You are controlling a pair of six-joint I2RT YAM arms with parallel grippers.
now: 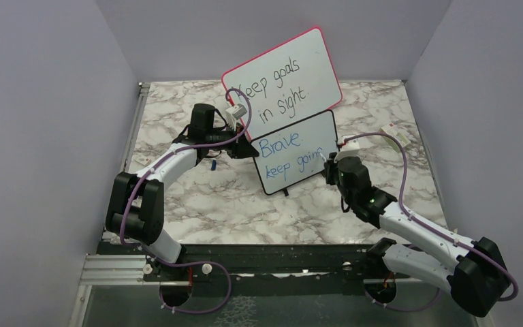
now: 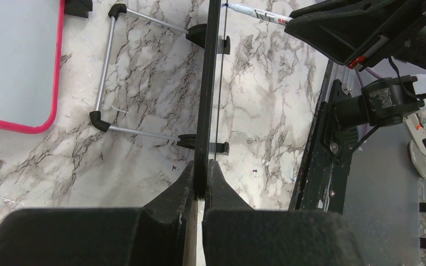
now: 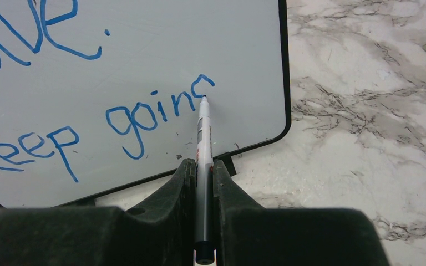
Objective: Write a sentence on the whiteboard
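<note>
The pink-framed board (image 1: 282, 82) leans at the back, probably as a model to copy. In front of it, mid-table, stands the whiteboard (image 1: 296, 153). The left gripper (image 2: 201, 178) pinches its left edge, likely steadying it. The right gripper (image 3: 204, 169) clamps a marker (image 3: 203, 130), whose tip touches the sentence (image 3: 144, 116) at its unfinished last letter. Marble-patterned table (image 1: 204, 208), plain lilac walls (image 1: 41, 102).

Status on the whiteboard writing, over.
Left gripper shut on whiteboard edge. Right gripper shut on marker, tip at end of sentence. Nothing blocking.
</note>
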